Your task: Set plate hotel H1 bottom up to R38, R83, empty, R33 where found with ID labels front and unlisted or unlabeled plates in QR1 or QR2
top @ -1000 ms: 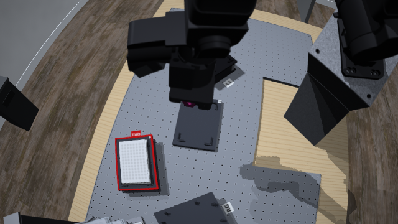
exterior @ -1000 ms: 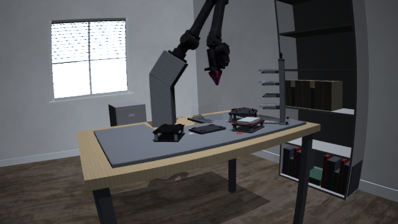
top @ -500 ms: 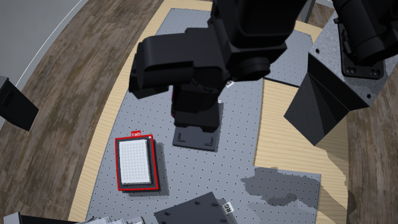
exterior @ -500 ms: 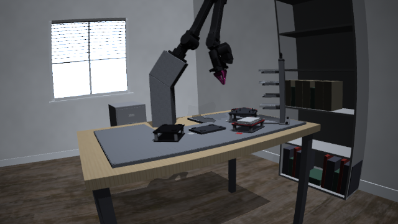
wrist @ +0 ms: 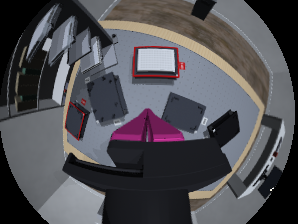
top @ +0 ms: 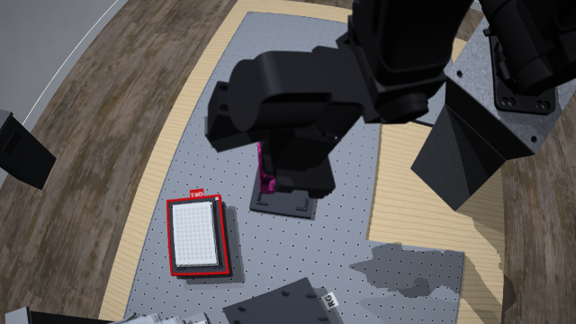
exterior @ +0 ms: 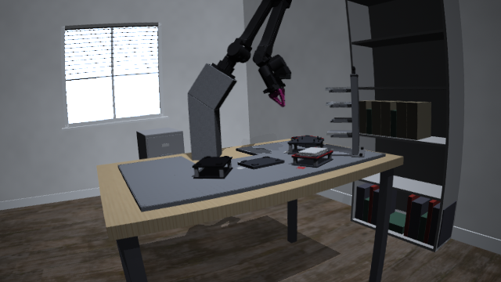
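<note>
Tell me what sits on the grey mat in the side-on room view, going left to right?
Raised black nest → flat black nest plate → red-framed nest holding a white well plate → the tall post of the plate hotel.

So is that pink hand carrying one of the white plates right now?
No, the hand hangs shut and empty high above the table, while one white plate sits in the red-framed nest.

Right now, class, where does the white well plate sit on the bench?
The white well plate lies flat in the red-framed nest, lower left in the top view, beside the dark flat nest under the shut, empty tool.
</note>
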`<state>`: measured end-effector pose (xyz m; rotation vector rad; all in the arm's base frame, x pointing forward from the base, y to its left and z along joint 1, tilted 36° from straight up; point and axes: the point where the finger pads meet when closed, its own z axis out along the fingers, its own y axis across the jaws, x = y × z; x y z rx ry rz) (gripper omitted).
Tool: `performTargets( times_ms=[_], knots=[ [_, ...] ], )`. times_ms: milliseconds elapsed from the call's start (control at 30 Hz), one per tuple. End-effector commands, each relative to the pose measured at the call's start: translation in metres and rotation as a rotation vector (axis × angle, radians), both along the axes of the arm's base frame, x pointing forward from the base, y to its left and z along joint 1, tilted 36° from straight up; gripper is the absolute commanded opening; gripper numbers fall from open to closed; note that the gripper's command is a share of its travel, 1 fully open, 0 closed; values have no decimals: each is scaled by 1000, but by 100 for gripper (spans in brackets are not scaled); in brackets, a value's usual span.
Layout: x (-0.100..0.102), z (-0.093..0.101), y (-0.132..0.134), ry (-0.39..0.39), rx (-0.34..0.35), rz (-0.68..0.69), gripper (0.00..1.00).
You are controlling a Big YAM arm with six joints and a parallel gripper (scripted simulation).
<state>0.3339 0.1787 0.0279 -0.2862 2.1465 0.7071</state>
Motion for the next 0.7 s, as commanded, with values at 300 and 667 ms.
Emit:
performTargets(
  times_ms=[300, 667],
  knots=[
    [-2, 1, -8, -209, 0, 34, 0],
    [0, 3, -7, -360, 13, 65, 0]
  ],
)
